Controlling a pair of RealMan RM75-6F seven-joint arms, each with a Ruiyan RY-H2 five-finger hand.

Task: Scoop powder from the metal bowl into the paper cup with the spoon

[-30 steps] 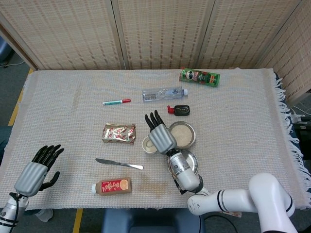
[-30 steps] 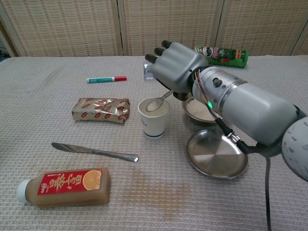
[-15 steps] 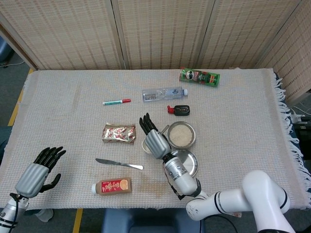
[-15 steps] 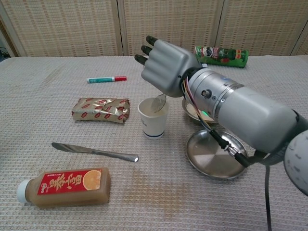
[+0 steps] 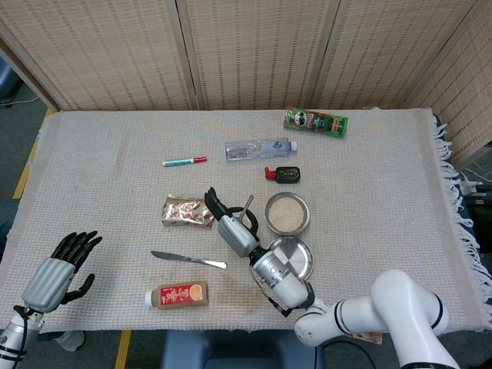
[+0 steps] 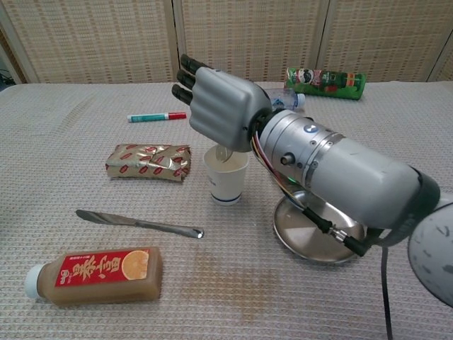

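Note:
My right hand [image 5: 231, 229] grips the spoon, whose handle [image 5: 246, 206] sticks up behind it. This hand [image 6: 219, 106] hovers directly over the white paper cup [image 6: 226, 178], turned over to the left, and the spoon's bowl end [image 6: 223, 153] dips at the cup's mouth. From the head camera the hand hides the cup. The metal bowl of pale powder [image 5: 287, 214] stands just right of the hand; in the chest view my forearm covers it. My left hand [image 5: 58, 273] rests open at the table's near left corner, holding nothing.
An empty metal dish [image 5: 292, 257] [image 6: 311, 237] lies under my right forearm. A table knife [image 6: 138, 223], a juice bottle [image 6: 92, 275], a foil packet [image 6: 148, 161] and a marker [image 6: 157, 116] lie left of the cup. A water bottle [image 5: 257, 147], a green can [image 5: 315, 121] and a small black item [image 5: 283, 174] sit behind.
My right hand has rolled and shifted left over the cup, tipping the spoon into it. The powder bowl is now uncovered in the head view. The left hand barely moved.

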